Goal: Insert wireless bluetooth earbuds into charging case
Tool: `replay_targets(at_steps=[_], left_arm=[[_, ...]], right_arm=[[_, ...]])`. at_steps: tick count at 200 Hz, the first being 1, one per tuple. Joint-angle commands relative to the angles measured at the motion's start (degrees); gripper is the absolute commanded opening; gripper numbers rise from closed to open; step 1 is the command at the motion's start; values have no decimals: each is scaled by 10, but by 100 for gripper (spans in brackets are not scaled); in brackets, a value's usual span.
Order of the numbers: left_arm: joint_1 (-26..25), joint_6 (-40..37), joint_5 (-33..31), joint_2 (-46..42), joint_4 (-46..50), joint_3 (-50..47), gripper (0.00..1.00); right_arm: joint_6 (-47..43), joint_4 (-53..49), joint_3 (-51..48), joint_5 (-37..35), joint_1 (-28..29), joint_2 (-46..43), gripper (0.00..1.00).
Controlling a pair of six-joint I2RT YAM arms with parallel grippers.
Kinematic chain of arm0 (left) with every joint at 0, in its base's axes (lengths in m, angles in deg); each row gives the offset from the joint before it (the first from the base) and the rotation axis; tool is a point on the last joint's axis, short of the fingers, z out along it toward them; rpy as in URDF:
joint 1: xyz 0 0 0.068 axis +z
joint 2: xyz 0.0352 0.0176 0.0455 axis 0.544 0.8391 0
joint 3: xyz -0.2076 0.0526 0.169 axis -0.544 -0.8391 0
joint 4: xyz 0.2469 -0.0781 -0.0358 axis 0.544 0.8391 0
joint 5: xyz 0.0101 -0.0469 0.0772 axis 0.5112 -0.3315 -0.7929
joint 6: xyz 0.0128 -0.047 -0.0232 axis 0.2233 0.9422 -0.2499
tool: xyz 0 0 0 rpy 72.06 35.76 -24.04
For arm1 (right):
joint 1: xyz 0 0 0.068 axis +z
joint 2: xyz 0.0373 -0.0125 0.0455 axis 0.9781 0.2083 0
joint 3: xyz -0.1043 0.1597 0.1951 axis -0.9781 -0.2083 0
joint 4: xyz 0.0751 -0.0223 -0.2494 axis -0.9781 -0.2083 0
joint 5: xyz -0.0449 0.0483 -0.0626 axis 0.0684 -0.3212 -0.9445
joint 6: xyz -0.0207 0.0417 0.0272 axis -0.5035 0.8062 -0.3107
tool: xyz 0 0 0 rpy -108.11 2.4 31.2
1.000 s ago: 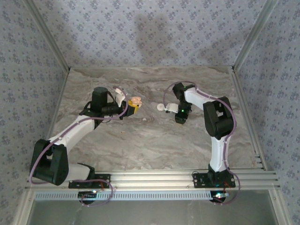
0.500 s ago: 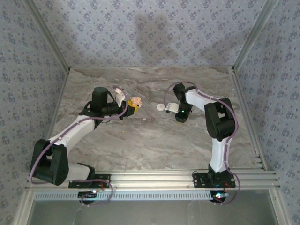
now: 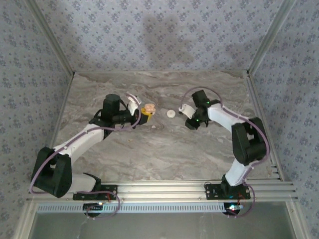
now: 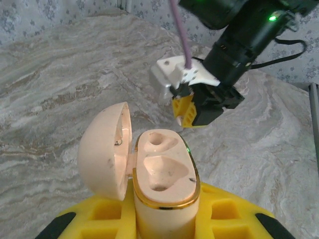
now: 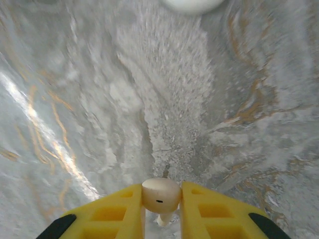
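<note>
The charging case (image 4: pixel 164 172) is peach, stands upright between my left gripper's (image 4: pixel 164 211) yellow fingers, and its lid (image 4: pixel 103 149) hangs open to the left. Both of its sockets are empty. From the top view the case (image 3: pixel 148 108) is left of the table's middle, with my left gripper (image 3: pixel 143 114) shut on it. My right gripper (image 5: pixel 160 201) is shut on one small pale earbud (image 5: pixel 160 194), its stem pointing down, a little above the marble. That gripper (image 3: pixel 192 123) hangs right of the case; its yellow fingers (image 4: pixel 192 108) show beyond the case.
A flat white round disc (image 3: pixel 171 113) lies on the marble table (image 3: pixel 159 149) between the two grippers; its edge (image 5: pixel 192 4) shows at the top of the right wrist view. Patterned walls and metal frame posts enclose the table.
My right gripper has shut on the earbud, and its arm's elbow has swung out to the right. My left gripper has carried the open case slightly right, toward the disc.
</note>
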Motion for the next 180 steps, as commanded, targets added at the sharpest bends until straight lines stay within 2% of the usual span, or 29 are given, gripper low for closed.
replay_targets(at_steps=[1,48,109,140,180], left_arm=[[-19,20,-36,-8,-74,-13,19],[-60,31,-88,9,-143,-22,19],[-90,29,-86,29,-182,-12,19],[-100,27,-81,35,-198,-5,19],[-113,25,-80,51,-204,13,19]], right_arm=[[76,72,-33,71,-2,-65,24],[173,189,-109,164,-3,-185,24],[296,353,-182,232,-10,-309,25],[353,441,-205,249,-14,-341,25],[421,539,-210,283,-14,-335,26]])
